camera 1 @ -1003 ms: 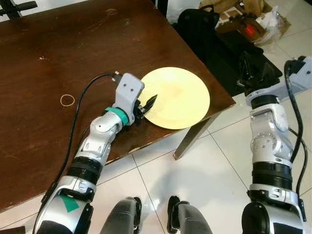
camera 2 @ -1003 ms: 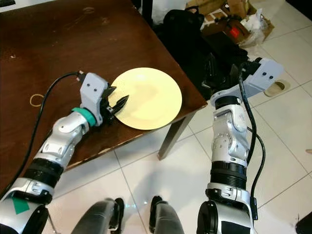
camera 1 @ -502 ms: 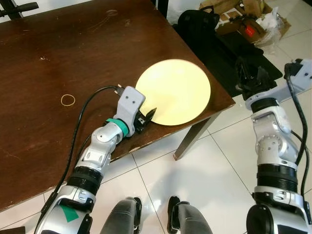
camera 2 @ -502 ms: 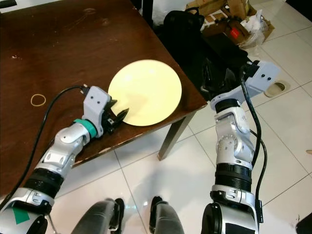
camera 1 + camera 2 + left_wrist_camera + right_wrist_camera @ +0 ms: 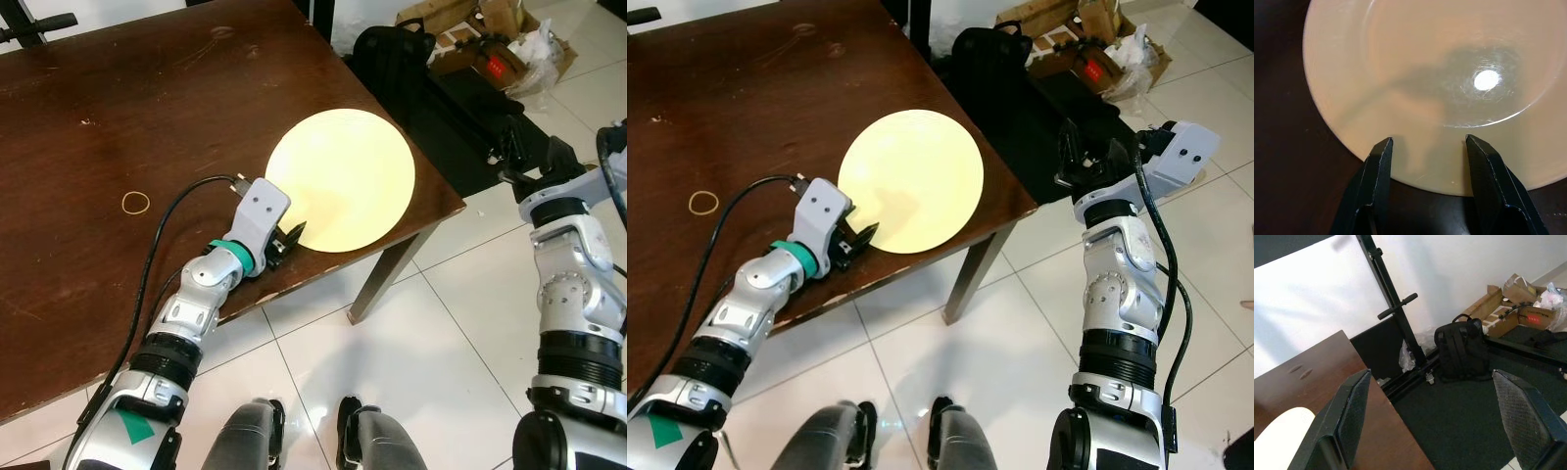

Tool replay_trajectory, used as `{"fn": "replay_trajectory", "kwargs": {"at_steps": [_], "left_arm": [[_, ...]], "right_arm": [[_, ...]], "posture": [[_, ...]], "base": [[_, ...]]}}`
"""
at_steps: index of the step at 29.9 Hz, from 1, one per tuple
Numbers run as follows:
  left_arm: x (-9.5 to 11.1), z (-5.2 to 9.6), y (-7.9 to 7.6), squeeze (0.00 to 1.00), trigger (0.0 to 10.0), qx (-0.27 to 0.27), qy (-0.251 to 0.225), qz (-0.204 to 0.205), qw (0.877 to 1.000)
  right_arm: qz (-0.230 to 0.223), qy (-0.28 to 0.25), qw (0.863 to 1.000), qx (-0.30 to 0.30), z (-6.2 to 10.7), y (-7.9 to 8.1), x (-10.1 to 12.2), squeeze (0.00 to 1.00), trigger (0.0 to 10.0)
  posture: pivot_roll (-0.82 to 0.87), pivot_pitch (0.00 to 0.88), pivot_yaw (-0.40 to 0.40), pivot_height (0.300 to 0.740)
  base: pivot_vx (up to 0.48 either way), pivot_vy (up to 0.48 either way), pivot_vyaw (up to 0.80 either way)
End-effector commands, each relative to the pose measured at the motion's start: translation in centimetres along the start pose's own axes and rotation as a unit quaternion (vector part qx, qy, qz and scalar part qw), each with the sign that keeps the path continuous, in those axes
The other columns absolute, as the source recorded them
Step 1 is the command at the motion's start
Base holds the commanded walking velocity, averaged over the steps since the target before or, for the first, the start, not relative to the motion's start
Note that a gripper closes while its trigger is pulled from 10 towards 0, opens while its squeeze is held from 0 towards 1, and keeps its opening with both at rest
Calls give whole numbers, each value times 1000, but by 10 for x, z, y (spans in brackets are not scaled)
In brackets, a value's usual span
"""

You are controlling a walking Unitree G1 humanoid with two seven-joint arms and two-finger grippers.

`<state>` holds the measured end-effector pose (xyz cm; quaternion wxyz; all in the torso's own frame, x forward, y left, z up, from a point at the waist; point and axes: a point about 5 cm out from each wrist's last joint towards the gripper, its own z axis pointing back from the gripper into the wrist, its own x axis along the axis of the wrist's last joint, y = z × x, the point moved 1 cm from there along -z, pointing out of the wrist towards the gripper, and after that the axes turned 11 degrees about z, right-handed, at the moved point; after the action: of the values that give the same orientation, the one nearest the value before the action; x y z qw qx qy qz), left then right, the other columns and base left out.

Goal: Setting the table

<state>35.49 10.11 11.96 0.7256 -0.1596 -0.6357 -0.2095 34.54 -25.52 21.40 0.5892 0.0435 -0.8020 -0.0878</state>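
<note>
A round pale yellow plate [image 5: 338, 181] is tipped up, its far side raised, on the dark wooden table [image 5: 147, 117], close to its right front corner. My left gripper [image 5: 287, 240] rests low on the table at the plate's near rim. It is open and holds nothing. In the left wrist view its two black fingertips [image 5: 1382, 149] reach just over the plate's [image 5: 1449, 73] edge. My right gripper [image 5: 1087, 162] hangs in the air off the table's right side, above the floor. It is open and empty, and its fingers [image 5: 1349, 411] stand wide apart.
A rubber band [image 5: 135, 202] lies on the table to the left. A black cable [image 5: 162, 245] runs from my left wrist. Right of the table are a black backpack [image 5: 402, 49], a dark mat, and cardboard boxes with bags [image 5: 490, 29]. White tiled floor lies below.
My left gripper has moved down at the plate's near rim. The plate now sits a little farther in on the table. My right arm has swung outward to the right.
</note>
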Motion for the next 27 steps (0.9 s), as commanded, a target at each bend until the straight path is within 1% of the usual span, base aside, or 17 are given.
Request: {"fn": "replay_trajectory", "kwargs": {"at_steps": [1, 2, 3, 4, 6, 8, 10, 11, 12, 14, 16, 19, 22, 23, 25, 26, 27], "left_arm": [[-29, 8, 8, 0, 10000, 25, 64, 24, 997], [-21, 8, 12, 0, 10000, 26, 51, 33, 998], [-21, 8, 12, 0, 10000, 26, 51, 33, 998], [-11, 8, 15, 0, 10000, 20, 32, 44, 998], [-11, 8, 15, 0, 10000, 20, 32, 44, 998], [-4, 8, 17, 0, 10000, 16, 18, 51, 998], [30, 12, 20, 0, 10000, -29, -48, 92, 994], [41, 15, 20, 0, 10000, -46, -70, 98, 992], [51, 18, 21, 0, 10000, -62, -86, 96, 990], [66, 26, 21, 0, 10000, -93, -107, 65, 988], [66, 26, 21, 0, 10000, -93, -107, 65, 988], [89, 31, 29, 0, 10000, -99, -134, 24, 986], [93, 30, 31, 0, 10000, -90, -138, 14, 986], [94, 24, 32, 0, 10000, -81, -136, 8, 987], [82, 8, 25, 0, 10000, -69, -116, -12, 991], [82, 8, 25, 0, 10000, -69, -116, -12, 991], [74, 0, 17, 0, 10000, -69, -99, -27, 992]], "right_arm": [[-2, 9, 1000, -1, 3, -1, -5, 0, 10000], [-1, 10, 1000, 2, 2, 0, -6, 0, 10000], [-1, 10, 1000, 2, 2, 0, -6, 0, 10000], [-1, 11, 1000, 4, 2, 1, -6, 0, 10000], [-1, 11, 1000, 4, 2, 1, -6, 0, 10000], [-1, 12, 1000, 6, 1, 2, -7, 0, 10000], [-2, 15, 1000, 12, 1, 5, -9, 0, 10000], [-2, 16, 1000, 14, 1, 6, -9, 0, 10000], [-2, 17, 1000, 16, 0, 8, -10, 0, 10000], [-4, 19, 1000, 19, 0, 10, -12, 0, 10000], [-4, 19, 1000, 19, 0, 10, -12, 0, 10000], [-5, 21, 1000, 22, 0, 12, -13, 0, 10000], [-6, 22, 999, 23, 0, 12, -13, 0, 10000], [-7, 23, 999, 25, -1, 14, -14, 0, 10000], [-9, 26, 999, 27, -2, 16, -16, 0, 10000], [-9, 26, 999, 27, -2, 16, -16, 0, 10000], [-11, 27, 999, 29, -3, 18, -17, 0, 10000]], "posture": [[162, 133, 61, 740], [163, 129, 61, 740], [163, 129, 61, 740], [163, 129, 61, 740], [163, 129, 61, 740], [163, 131, 57, 740], [167, 135, 54, 740], [169, 137, 52, 740], [169, 137, 52, 740], [171, 139, 52, 740], [171, 139, 52, 740], [173, 141, 50, 740], [176, 142, 48, 740], [179, 143, 47, 740], [177, 143, 45, 740], [177, 143, 45, 740], [172, 146, 42, 740]], "base": [[0, 0, 0], [0, 0, 0], [0, 0, 0], [0, 0, 0], [0, 0, 0], [0, 0, 0], [0, 0, 0], [0, 0, 0], [0, 0, 0], [0, 0, 0], [0, 0, 0], [0, 0, 0], [0, 0, 0], [0, 0, 0], [0, 0, 0], [0, 0, 0], [0, 0, 0]]}}
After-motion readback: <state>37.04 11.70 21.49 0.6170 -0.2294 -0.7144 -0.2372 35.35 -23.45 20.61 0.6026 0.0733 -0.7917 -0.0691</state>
